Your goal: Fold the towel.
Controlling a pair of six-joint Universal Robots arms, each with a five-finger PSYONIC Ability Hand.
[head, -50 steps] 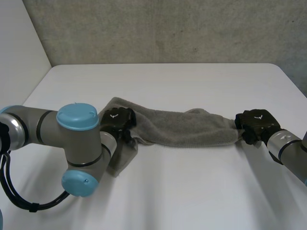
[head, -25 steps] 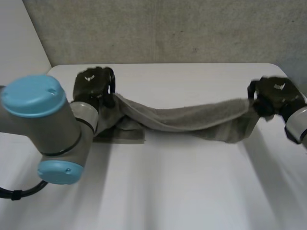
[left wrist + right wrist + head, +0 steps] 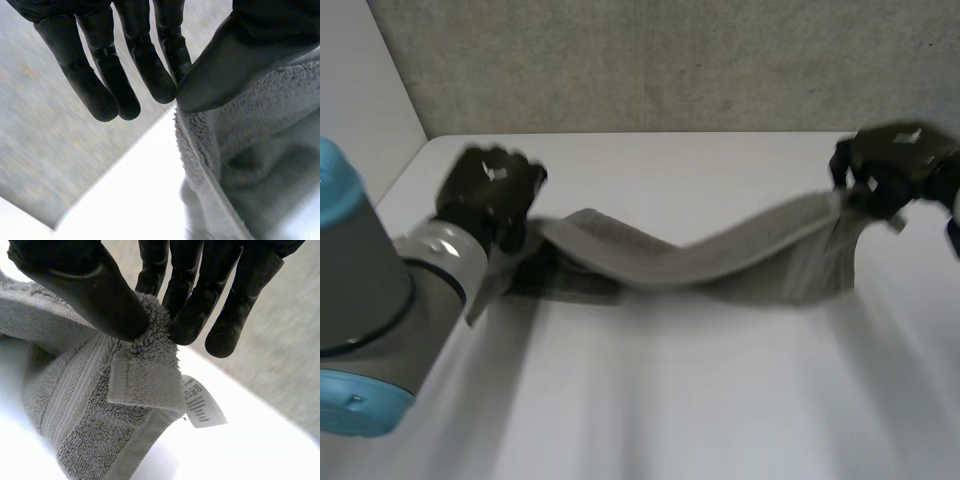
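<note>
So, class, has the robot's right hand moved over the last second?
Yes. The right hand, pinching an end of the towel, has gone toward the far edge of the table, which it now overlaps in the head view.

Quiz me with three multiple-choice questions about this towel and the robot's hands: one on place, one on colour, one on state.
1. Where does the right hand grip the towel? A. its middle B. a corner by the white label C. nowhere
2. The towel's colour? A. grey B. red C. blue
3. How is the towel? A. folded flat B. strung between both hands, sagging C. rolled up
Answers: 1 B, thumb and fingers pinch the corner beside the label; 2 A, it looks grey in every view; 3 B, the left hand holds the other end up.
</note>
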